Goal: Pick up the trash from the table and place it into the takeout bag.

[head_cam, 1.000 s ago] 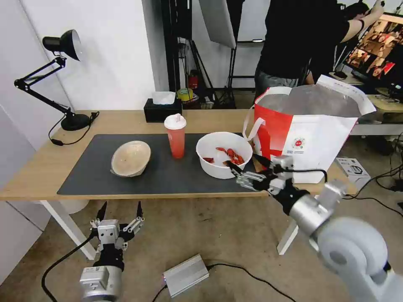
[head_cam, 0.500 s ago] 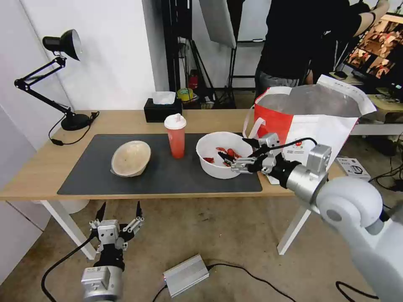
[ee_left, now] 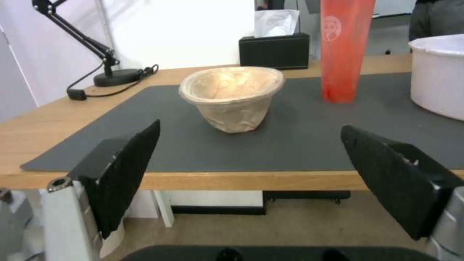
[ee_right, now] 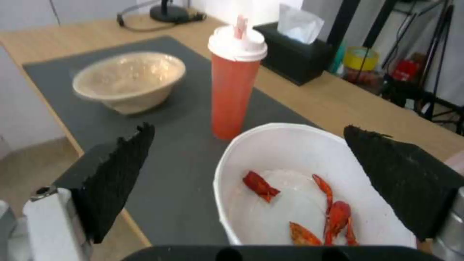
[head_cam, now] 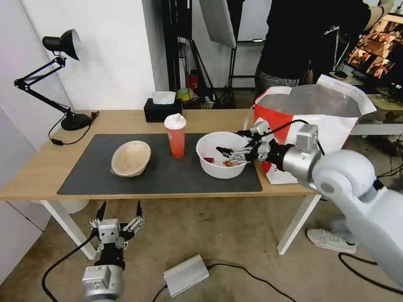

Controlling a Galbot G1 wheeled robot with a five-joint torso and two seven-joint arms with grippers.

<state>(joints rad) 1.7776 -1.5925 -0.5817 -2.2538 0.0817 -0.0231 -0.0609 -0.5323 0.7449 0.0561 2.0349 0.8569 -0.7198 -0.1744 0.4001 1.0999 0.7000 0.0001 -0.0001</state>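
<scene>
Studio-type room w/ concrete floor, white wall; long light-wood counter (head_cam: 37, 174) w/ dark grey mat (head_cam: 163, 176) on top. Nearest: left claw (head_cam: 119, 212) parked low in front of counter edge, just above tabletop level, fingers spread wide, holding nothing, aimed at the beige bowl (head_cam: 130, 157), prob. just waiting. On mat, left to right: beige bowl tilted a bit, then red cup (head_cam: 175, 136) w/ white lid upright, then white bowl (head_cam: 222, 154) w/ red crayfish shells (ee_right: 333, 212) inside. All three apart from each other, none lifted yet. Right claw (head_cam: 235, 144) reaching in from bag side, over the white bowl's right half, fingers apart, clamped on nothing; open stance prob. set to straddle the rim for a grasp. Takeout bag (head_cam: 312, 134) just beside white bowl at counter's right end, mouth open upward, foil lining showing, so a short carry. Farther back: black tissue box (head_cam: 161, 110) & desk lamp (head_cam: 63, 46) near wall, not trash.
</scene>
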